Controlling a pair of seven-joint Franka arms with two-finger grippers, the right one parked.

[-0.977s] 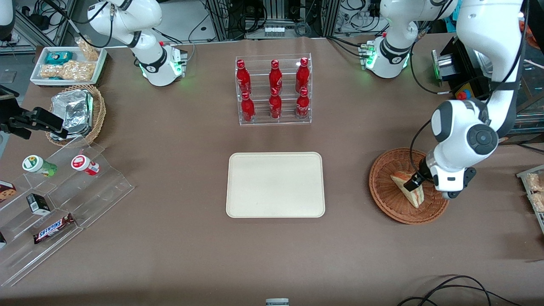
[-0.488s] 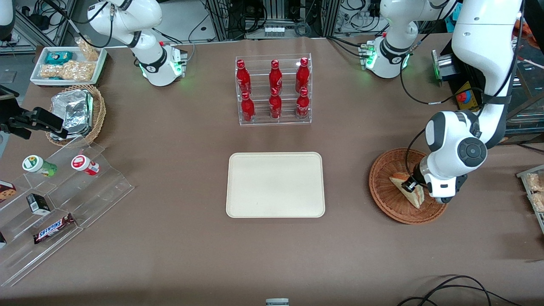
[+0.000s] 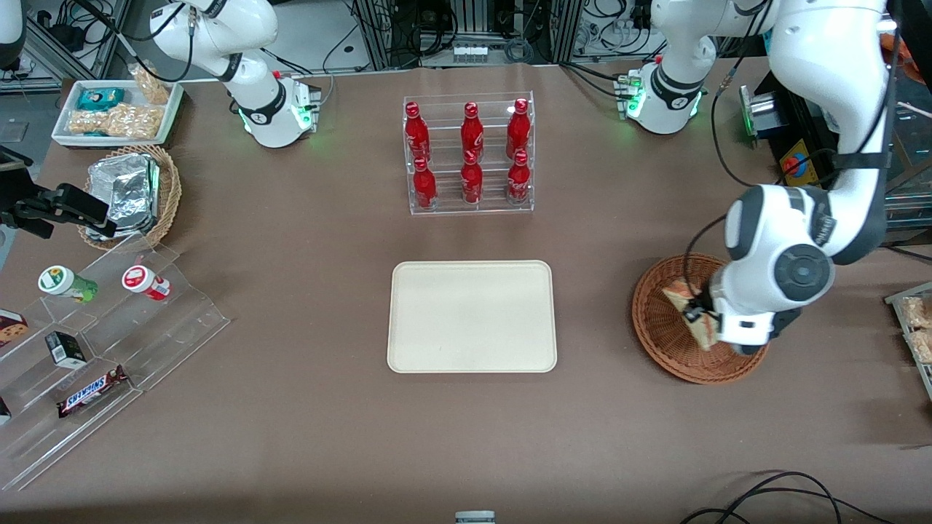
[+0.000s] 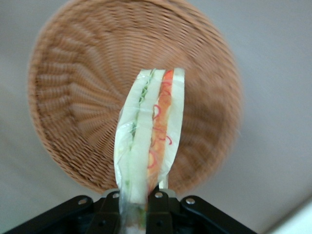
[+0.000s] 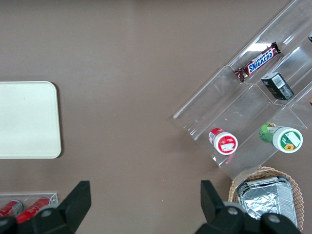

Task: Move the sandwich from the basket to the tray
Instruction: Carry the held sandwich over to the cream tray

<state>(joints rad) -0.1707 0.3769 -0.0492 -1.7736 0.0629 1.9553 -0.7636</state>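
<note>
The brown bench (image 3: 306, 407) carries everything here. At its middle lies the cream tray (image 3: 472, 316), flat and bare, with a clear rack of red bottles (image 3: 470, 154) farther from the front camera than it. Well apart from the tray, toward the working arm's end of the bench, sits the round reddish-brown basket (image 3: 659, 331). A tiered clear display stand (image 3: 109, 342) with a Snickers bar (image 3: 91, 391) lies toward the parked arm's end.

Above the basket hangs the end effector (image 3: 697, 314), its fingers (image 4: 157, 197) clamped on the sandwich (image 3: 688, 309). In the left wrist view the sandwich (image 4: 148, 141) stands on edge (pale bread, green and orange-red filling layers showing), pinched at one end between the black fingers, with the woven basket (image 4: 73, 97) spread out below it and apart from it. The sandwich is over the basket, not on the tray.
</note>
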